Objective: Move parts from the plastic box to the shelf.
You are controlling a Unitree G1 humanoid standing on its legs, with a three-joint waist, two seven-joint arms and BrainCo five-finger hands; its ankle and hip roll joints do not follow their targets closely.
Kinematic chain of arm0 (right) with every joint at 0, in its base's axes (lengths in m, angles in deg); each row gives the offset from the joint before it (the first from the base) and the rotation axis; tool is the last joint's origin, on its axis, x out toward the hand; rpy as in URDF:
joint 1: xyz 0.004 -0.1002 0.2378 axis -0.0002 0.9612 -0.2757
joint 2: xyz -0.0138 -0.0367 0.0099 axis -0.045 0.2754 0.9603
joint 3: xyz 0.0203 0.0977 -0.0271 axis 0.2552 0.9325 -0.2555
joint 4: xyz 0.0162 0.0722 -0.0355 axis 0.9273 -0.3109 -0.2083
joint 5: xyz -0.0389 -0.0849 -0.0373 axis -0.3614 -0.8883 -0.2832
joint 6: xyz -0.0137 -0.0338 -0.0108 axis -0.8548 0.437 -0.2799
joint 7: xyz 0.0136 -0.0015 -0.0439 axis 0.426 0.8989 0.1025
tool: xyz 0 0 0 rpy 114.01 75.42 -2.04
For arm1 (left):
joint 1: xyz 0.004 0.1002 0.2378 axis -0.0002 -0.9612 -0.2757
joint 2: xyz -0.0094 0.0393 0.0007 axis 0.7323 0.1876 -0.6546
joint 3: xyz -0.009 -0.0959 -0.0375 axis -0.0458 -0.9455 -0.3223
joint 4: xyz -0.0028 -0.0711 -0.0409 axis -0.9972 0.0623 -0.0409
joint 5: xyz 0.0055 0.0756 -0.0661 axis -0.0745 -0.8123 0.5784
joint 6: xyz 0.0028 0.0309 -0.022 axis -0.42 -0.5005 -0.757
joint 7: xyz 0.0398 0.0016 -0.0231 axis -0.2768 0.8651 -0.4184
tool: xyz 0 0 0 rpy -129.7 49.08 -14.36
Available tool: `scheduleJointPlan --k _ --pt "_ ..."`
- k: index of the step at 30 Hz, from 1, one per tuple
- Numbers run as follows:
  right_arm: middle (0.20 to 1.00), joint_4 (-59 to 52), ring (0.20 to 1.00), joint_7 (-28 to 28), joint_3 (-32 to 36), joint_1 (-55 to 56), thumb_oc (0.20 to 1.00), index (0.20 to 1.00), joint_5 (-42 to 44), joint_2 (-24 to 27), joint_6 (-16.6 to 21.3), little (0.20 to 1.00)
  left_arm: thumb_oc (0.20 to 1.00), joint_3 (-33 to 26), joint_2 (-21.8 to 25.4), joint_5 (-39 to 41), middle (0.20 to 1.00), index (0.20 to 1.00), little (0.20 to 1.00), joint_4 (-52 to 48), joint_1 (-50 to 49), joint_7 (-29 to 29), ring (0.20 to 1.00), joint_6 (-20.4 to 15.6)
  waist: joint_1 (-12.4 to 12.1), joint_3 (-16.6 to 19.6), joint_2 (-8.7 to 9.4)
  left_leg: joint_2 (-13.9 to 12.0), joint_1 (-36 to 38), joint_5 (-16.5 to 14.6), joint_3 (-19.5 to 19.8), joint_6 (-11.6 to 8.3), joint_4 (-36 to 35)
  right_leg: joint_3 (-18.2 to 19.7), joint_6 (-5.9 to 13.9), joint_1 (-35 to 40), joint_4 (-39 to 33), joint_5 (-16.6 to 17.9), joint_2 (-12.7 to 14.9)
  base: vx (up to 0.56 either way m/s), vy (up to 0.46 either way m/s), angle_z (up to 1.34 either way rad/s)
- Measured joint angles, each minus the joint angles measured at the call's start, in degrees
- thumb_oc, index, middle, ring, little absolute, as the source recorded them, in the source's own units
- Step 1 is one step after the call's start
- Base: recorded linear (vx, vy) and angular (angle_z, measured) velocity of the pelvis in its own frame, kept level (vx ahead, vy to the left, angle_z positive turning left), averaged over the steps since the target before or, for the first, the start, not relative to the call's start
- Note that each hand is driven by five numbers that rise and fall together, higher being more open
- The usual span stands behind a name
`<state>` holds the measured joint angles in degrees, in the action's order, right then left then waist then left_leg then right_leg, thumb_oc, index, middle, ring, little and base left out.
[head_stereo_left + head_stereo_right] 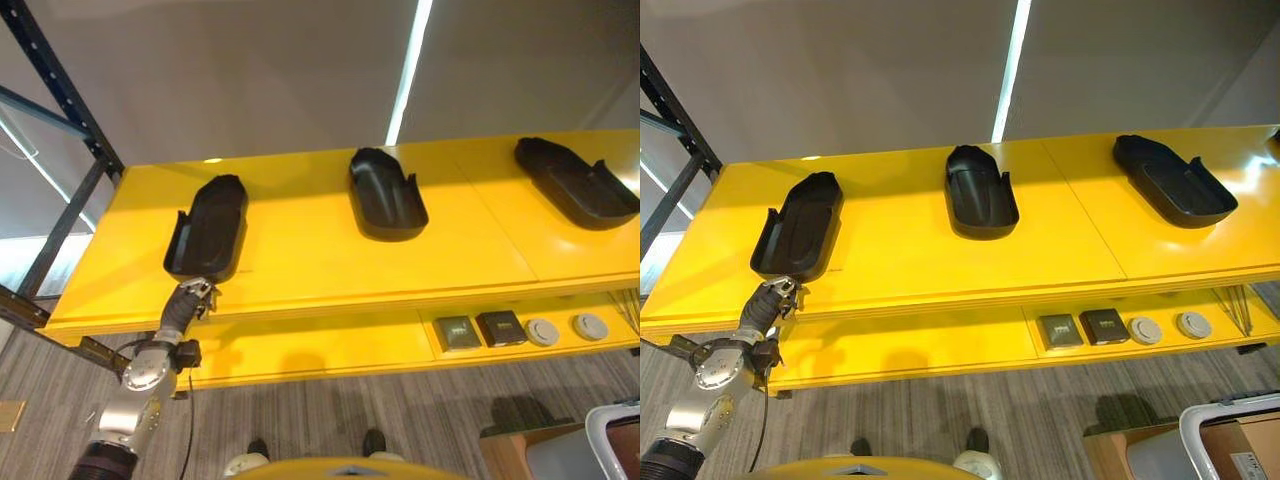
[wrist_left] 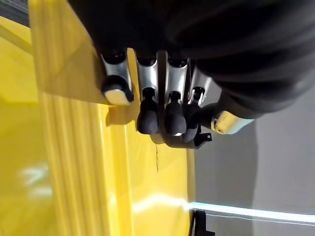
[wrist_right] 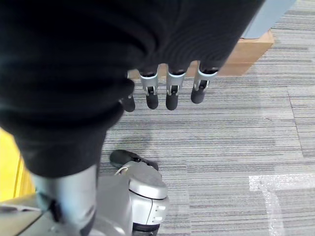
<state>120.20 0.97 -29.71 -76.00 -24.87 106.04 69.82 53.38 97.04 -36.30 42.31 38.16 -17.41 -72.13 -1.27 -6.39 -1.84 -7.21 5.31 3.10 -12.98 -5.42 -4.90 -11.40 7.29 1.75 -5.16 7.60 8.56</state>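
Silver-grey jointed arm (image 1: 130, 400) — robot hand (image 2: 157, 93) with silver fingers, rounded dark tips, dark ribbed wrist cover.

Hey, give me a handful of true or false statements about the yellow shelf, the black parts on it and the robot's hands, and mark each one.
1. Three black parts lie on the top of the yellow shelf. True: a left part, a middle part and a right part.
2. The left hand is at the near end of the left part. True.
3. The right hand is holding a black part. False: it hangs over the grey carpet, fingers relaxed, holding nothing.
4. The lower shelf level is bare. False: two dark square items and two round white items sit there.
5. The middle part touches the right part. False: bare yellow shelf lies between them.
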Motion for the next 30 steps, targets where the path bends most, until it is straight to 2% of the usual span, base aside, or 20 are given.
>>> scheduleJointPlan --k 5,13,17,23,30 --pt "1.0 -0.4 1.0 0.0 0.0 0.0 1.0 1.0 -0.1 0.1 0.0 1.0 0.2 0.0 -0.4 -0.6 0.2 0.2 0.2 0.3 0.3 0.7 0.2 -1.2 0.0 -0.3 0.16 0.0 0.0 -0.1 0.0 -0.16 0.0 0.1 0.0 0.0 0.0 0.0 0.0 0.0 0.0 0.0" --pt "1.0 -0.5 1.0 -0.1 0.1 0.0 1.0 1.0 -0.5 0.2 0.0 1.0 0.2 -2.8 -0.4 -1.0 0.2 0.2 0.2 -6.9 0.9 1.7 0.2 -1.1 0.0 -1.4 0.39 0.0 0.8 -0.2 -0.3 -0.03 0.0 0.3 -0.02 0.5 0.0 0.0 0.0 0.01 0.001 -0.02" --pt "1.0 -0.5 1.0 -0.1 0.1 0.0 1.0 1.0 -0.6 0.2 -0.1 1.0 0.2 -3.1 -0.4 -1.0 0.2 0.2 0.2 -7.3 0.9 1.7 0.2 -0.2 0.1 -1.5 0.32 0.0 0.9 -0.3 -0.4 0.02 0.0 0.4 0.01 0.6 0.0 0.0 0.0 0.0 0.0 0.0" --pt "1.0 -0.5 1.0 -0.1 0.0 -0.2 1.0 1.0 -2.4 0.3 -0.1 1.0 0.2 -3.0 -0.9 -0.4 0.2 0.2 0.2 1.8 3.6 2.8 0.2 1.0 1.1 -1.4 0.19 0.0 1.6 -0.5 -1.1 0.03 0.0 1.1 0.01 0.9 0.0 0.0 0.0 0.0 0.004 -0.04" --pt "1.0 -0.4 1.0 -0.2 0.0 0.0 1.0 1.0 -2.8 0.3 0.0 1.0 0.2 -2.7 -1.3 -0.4 0.2 0.2 0.2 2.3 3.7 3.0 0.2 1.0 1.4 -1.0 0.02 0.0 1.7 -0.5 -1.2 0.03 0.0 1.3 -0.02 0.9 0.0 0.1 -0.1 0.0 0.001 -0.01"
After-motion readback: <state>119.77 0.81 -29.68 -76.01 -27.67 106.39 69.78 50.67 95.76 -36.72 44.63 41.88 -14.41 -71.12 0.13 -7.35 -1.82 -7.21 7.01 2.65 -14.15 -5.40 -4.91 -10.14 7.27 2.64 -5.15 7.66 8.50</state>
